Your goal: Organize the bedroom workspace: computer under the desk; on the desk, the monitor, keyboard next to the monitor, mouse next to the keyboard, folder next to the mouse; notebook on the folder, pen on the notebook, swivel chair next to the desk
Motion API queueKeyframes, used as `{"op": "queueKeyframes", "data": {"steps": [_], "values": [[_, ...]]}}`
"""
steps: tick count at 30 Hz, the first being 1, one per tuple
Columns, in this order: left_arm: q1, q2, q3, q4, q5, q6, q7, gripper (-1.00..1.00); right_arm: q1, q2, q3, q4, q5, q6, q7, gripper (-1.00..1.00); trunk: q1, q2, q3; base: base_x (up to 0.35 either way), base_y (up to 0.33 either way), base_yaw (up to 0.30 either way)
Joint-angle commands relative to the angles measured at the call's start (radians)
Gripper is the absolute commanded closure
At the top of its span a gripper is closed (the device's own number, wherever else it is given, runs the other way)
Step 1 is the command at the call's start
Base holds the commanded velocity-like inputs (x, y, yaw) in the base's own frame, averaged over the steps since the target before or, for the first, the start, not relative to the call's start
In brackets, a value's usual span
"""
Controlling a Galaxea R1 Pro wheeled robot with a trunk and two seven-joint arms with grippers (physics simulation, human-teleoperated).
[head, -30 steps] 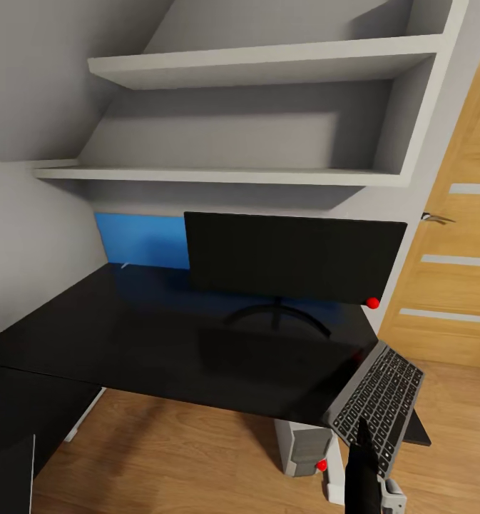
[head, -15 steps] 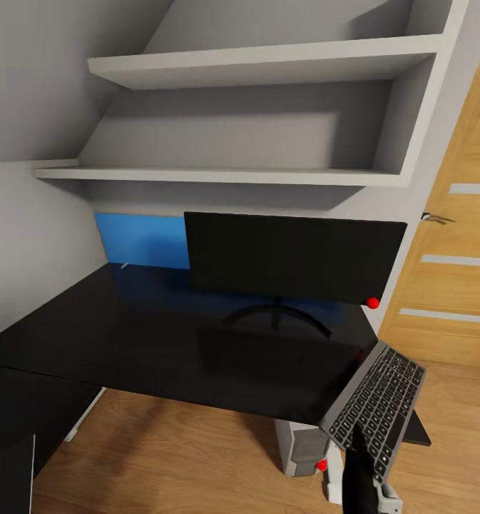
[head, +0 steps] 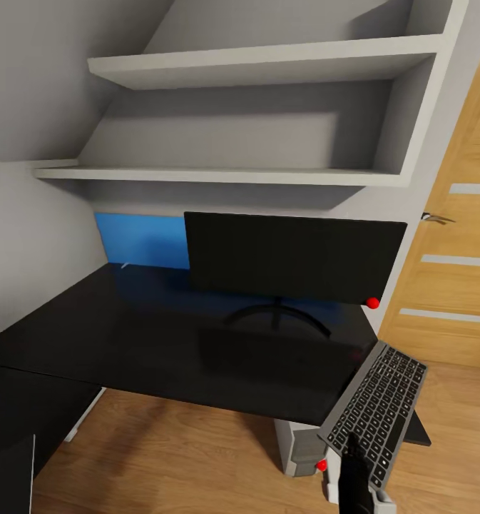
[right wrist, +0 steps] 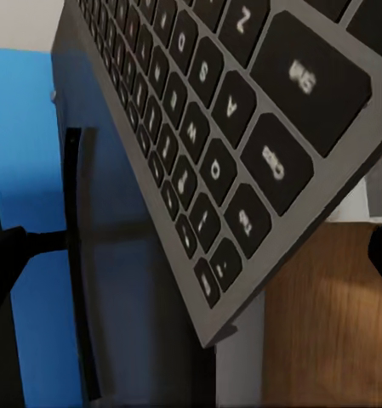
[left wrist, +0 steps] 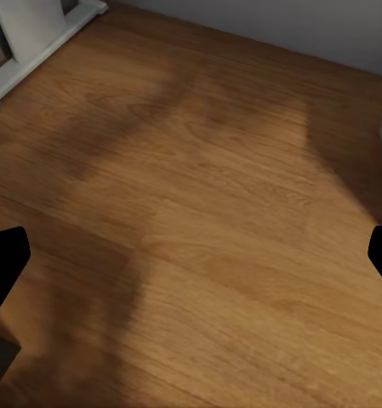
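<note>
Right gripper [head: 361, 471] spread open at the near end of the keyboard [head: 375, 410], which is tilted, far end raised toward the right front corner of the desk [head: 161, 343]. The keyboard hangs off that corner, apparently not yet resting flat on the top. Monitor [head: 293, 258] stands upright on its curved stand toward the back of the desk, so open black top lies in front of it, a likely spot for the keyboard. Computer [head: 304, 450] sits on the floor under the desk's right end, just beside the gripper, so a low swing could clip it. Blue panel [head: 141, 239] against the wall behind the monitor. Left gripper [left wrist: 191, 255] spread apart, holding nothing, pointed at bare wooden floor [left wrist: 199, 212].
</note>
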State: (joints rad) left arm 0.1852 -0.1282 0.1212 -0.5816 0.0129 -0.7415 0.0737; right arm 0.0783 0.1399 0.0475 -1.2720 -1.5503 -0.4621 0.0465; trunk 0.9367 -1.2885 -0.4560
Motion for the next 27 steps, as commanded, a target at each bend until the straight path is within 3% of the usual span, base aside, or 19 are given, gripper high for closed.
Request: {"op": "queueKeyframes", "data": {"steps": [1, 19, 27], "values": [[0.000, -0.001, 0.002, -0.001, 0.001, -0.001, 0.000, -1.00, 0.000, 0.000, 0.002, -0.001, -0.010, -0.003, 0.003, -1.00, 0.000, 0.000, -0.001, 0.000, 0.000, 0.000], [0.000, -0.006, 0.003, -0.003, 0.005, -0.001, 0.003, -1.00, -0.009, 0.000, 0.002, 0.014, -0.010, 0.005, -0.033, -1.00, 0.000, 0.000, -0.001, 0.000, 0.000, 0.000], [0.000, -0.005, 0.002, -0.003, 0.005, -0.001, 0.004, -1.00, -0.009, 0.000, 0.002, 0.015, -0.010, 0.005, -0.034, -1.00, 0.031, -0.056, -0.026, 0.000, 0.000, 0.000]]}}
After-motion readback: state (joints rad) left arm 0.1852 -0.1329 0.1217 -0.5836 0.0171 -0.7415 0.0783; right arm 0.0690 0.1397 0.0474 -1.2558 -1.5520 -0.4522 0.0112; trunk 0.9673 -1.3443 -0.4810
